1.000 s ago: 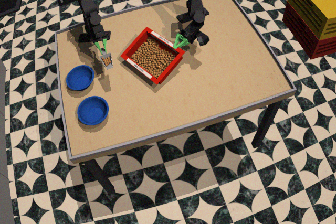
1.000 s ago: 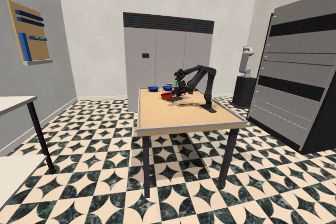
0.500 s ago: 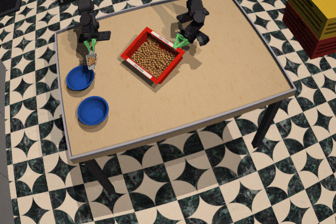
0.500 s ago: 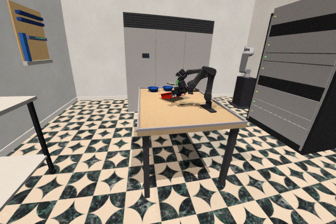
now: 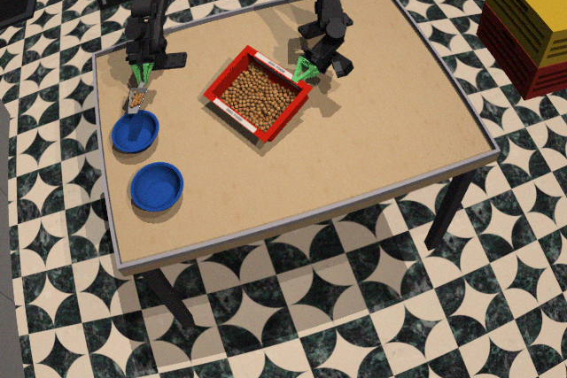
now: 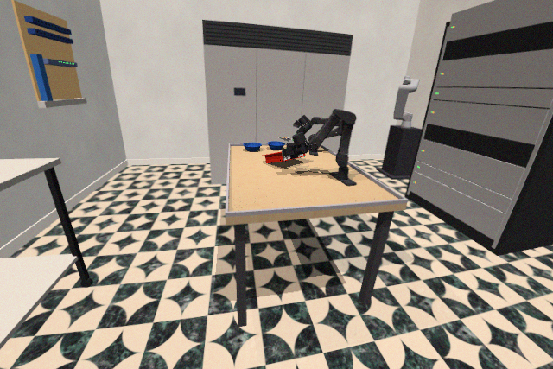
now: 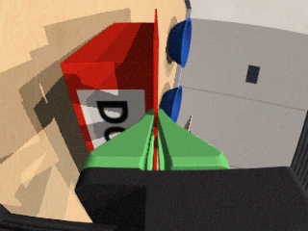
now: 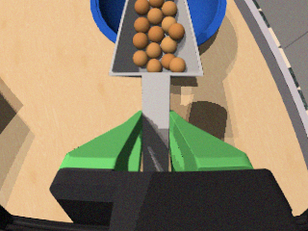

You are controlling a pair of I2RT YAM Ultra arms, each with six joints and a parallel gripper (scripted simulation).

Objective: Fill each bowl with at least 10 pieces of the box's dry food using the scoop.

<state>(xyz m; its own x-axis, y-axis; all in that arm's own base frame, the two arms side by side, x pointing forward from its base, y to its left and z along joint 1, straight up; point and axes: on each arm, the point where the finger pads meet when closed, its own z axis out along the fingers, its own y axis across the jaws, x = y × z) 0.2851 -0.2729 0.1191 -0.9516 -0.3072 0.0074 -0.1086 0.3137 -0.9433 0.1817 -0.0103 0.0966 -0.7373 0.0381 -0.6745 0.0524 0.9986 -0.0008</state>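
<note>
"While the right gripper (image 5: 141, 83) (image 8: 156, 116) pinches the scoop (image 5: 144, 92) (image 6: 284, 138) (image 8: 156, 93) by its handle, look where that pan is: its front end is right over the edge of the near bowl (image 5: 123, 140) (image 6: 276, 146) (image 8: 100, 16)!"

"And it's loaded! What's riding in there?"

"Brown food pieces (image 5: 136, 100) (image 8: 155, 35), well over ten in sight from the right wrist, bunched between the metal sides and reaching the back wall."

"Over to the left gripper (image 5: 302, 73) (image 7: 156, 114), then. Spread or closed?"

"Pressed together, with the thin wall of the red box (image 5: 281, 119) (image 6: 273, 158) (image 7: 103, 48) pinched between the green fingers. It has that box by a corner, on the rim!"

"How's the box sitting?"

"Tilted, by the exterior view, at the middle part of the table (image 5: 366, 112) (image 6: 268, 186). There's a big spread of dry food (image 5: 256, 96) inside it, banked toward one side, from above."

"And the far bowl (image 5: 157, 186) (image 6: 252, 147) (image 7: 180, 43)?"

"Upright on the tabletop, just beside its neighbour, the two blue rims apart, with its blue inside showing in the top view!"
</note>
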